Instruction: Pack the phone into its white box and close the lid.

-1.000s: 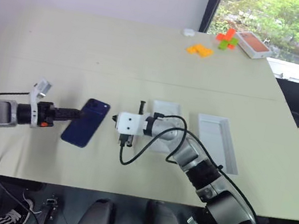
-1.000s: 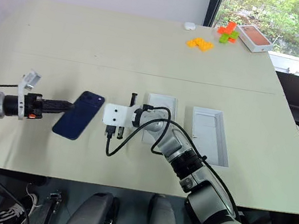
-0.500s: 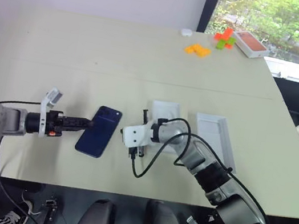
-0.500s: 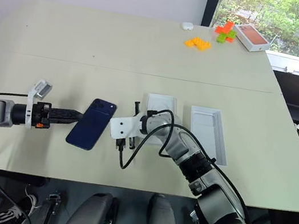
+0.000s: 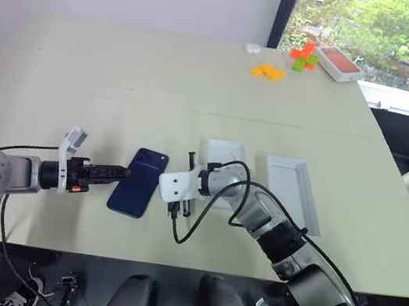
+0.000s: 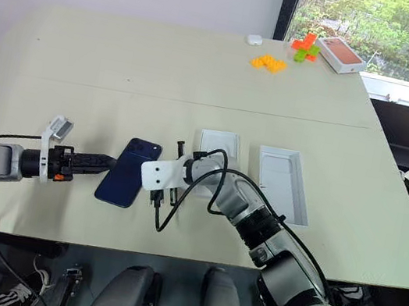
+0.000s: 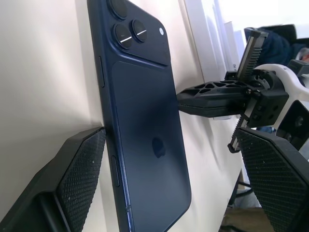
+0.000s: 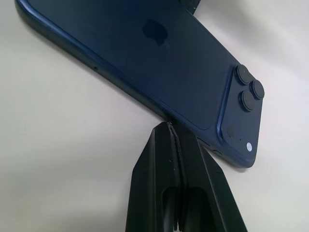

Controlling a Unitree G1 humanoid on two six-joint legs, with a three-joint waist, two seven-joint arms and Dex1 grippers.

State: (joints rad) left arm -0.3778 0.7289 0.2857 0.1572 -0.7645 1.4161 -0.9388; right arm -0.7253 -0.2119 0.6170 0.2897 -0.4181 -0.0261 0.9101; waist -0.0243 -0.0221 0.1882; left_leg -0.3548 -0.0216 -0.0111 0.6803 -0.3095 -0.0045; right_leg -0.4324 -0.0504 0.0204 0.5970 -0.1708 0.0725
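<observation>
**Phone pinned between two claws, box still waiting**

We see the slim dark navy-blue phone (image 5: 138, 182) lying glossy back up on the pale tabletop (image 5: 161, 82), and both arms have closed in on it over the last second. The left gripper (image 5: 116, 172) has come in from the phone's outer long edge, its black fingers spread wide; in the left wrist view one textured pad (image 7: 79, 171) sits right against that edge while the other stands well off, so nothing is clamped yet. The right gripper (image 8: 170, 129) has dropped lower, its fingers pressed flat together, the tip touching the phone's opposite long edge near the camera cluster.

We judge this as a brace: the shut claw holds the phone from sliding while the wide one works to get a finger beneath it.

Just beyond the right gripper sits one half of the white box (image 5: 225, 155), and further out lies the shallow white box tray (image 5: 294, 193), empty. We cannot tell base from lid here. Packing has not begun.
</observation>
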